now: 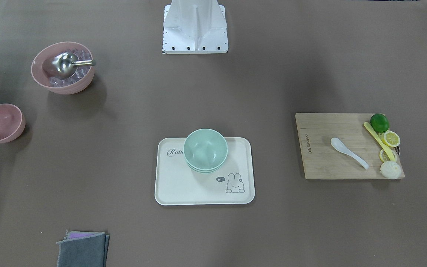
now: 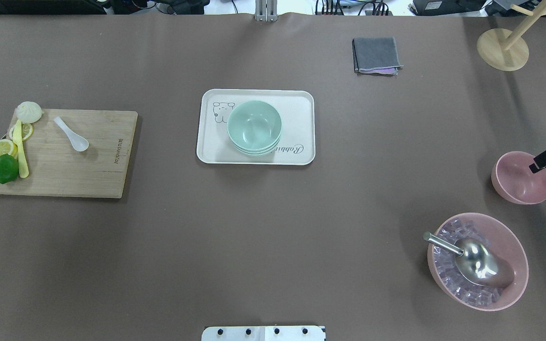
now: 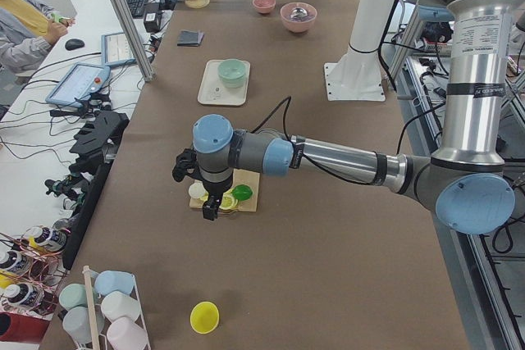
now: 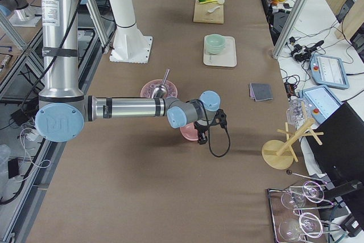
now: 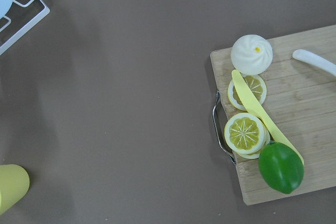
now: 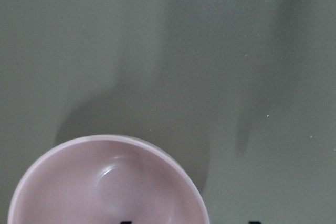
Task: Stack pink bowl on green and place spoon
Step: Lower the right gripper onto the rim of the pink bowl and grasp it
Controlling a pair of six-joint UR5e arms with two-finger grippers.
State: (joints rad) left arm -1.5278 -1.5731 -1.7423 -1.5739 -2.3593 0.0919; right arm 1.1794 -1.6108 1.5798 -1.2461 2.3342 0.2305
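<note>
Right gripper (image 2: 544, 161): fingers apart astride rim of small empty pink bowl (image 2: 514, 182), far right, set for pinch-lift | stacked pale green bowls (image 2: 254, 124) on cream tray (image 2: 301, 102) | white ceramic spoon (image 2: 71, 134) on wooden board (image 2: 88, 175) | left gripper (image 3: 211, 206): empty, open or closed unclear

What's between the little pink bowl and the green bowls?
Only bare brown table between the little pink bowl and the green bowls, as the overhead view shows. The grey cloth and the ice bowl sit off that line.
</note>
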